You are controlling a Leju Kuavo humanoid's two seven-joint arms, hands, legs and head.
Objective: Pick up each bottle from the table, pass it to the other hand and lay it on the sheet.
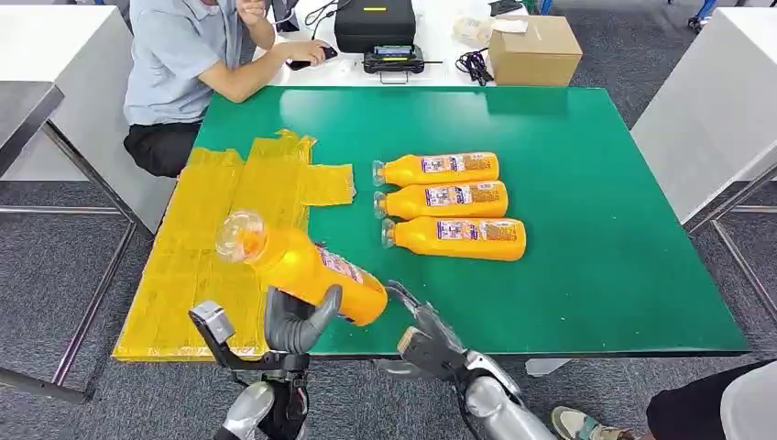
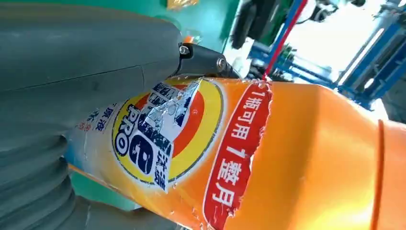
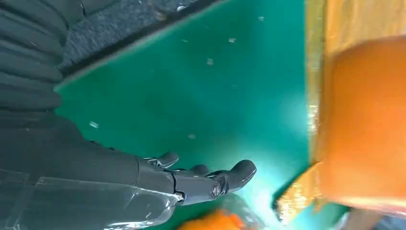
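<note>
Orange detergent bottle (image 1: 307, 266) — gripped near its base by left robot hand (image 1: 298, 323), tilted above the yellow sheet (image 1: 206, 257) for laying down; right robot hand (image 1: 423, 337) — fingers spread, holding nothing, beside it.

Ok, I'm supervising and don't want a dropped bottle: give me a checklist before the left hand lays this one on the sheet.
1. Left hand grips the held bottle: ok.
2. Right hand has let go, fingers apart: ok.
3. Bottle over the yellow sheet: partly; its base hangs over the green table: not ok.
4. Bare sheet below for landing: ok.
5. Three bottles lie apart from the path: ok.
6. Grip firmness: cannot tell.
</note>
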